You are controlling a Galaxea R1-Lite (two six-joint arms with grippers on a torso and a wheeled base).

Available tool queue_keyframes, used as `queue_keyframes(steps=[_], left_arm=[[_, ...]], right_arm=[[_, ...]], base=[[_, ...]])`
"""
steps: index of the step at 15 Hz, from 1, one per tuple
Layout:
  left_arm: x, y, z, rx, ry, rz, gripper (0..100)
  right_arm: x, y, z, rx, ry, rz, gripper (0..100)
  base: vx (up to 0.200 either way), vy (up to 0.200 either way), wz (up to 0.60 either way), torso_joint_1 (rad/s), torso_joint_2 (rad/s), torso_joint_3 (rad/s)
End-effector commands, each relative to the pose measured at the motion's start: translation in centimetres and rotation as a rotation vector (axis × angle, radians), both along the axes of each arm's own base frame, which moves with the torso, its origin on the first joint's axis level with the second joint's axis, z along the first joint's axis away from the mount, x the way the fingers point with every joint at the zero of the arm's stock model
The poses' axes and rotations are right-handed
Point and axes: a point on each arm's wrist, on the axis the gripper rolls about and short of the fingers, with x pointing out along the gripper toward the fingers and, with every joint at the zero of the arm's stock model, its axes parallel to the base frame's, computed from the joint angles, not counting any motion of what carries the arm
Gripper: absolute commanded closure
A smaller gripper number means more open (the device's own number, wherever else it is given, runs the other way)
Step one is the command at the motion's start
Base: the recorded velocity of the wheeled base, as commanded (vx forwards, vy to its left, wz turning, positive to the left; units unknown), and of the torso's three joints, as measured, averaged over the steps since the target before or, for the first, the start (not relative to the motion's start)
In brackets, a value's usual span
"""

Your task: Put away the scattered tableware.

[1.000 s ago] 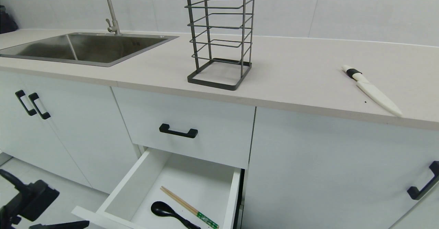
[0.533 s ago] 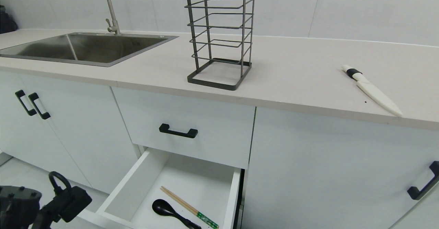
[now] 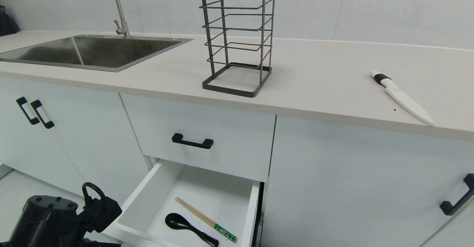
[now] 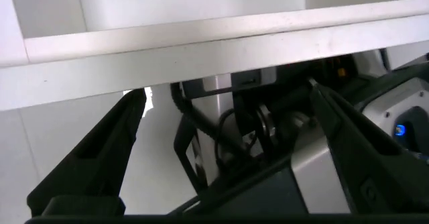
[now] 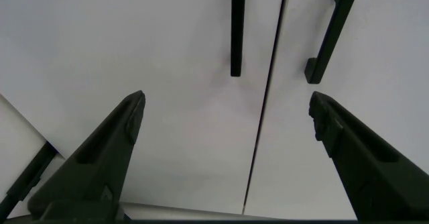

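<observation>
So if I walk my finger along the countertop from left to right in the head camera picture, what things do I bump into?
sink → wire rack → knife

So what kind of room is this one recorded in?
Likely a kitchen: stainless steel sink with curved metal tap, pale countertop, and an open white drawer holding wooden chopsticks.

Black spoon [image 3: 190,226], chopsticks [image 3: 205,220] in open drawer [image 3: 251,213]; knife [image 3: 401,97] on countertop [image 3: 326,76].
</observation>
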Motion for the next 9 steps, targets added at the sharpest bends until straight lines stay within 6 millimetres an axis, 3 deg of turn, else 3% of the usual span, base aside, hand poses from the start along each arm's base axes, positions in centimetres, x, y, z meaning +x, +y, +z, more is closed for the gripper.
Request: queue_keyframes(steps=[1, 9], left_arm=[[0.0, -0.1, -1.1, 0.034, 0.046, -0.027, 0], [2.0, -0.8, -1.7, 0.025, -0.015, -0.037, 0]], right_arm=[[0.0, 0.0, 0.0, 0.001, 0.002, 0.0, 0], [0.0, 0.0, 0.0, 0.001, 0.002, 0.0, 0]], base=[[0.0, 0.0, 0.0, 0.0, 0.0, 0.0], [0.0, 0.0, 0.0, 0.0, 0.0, 0.0]])
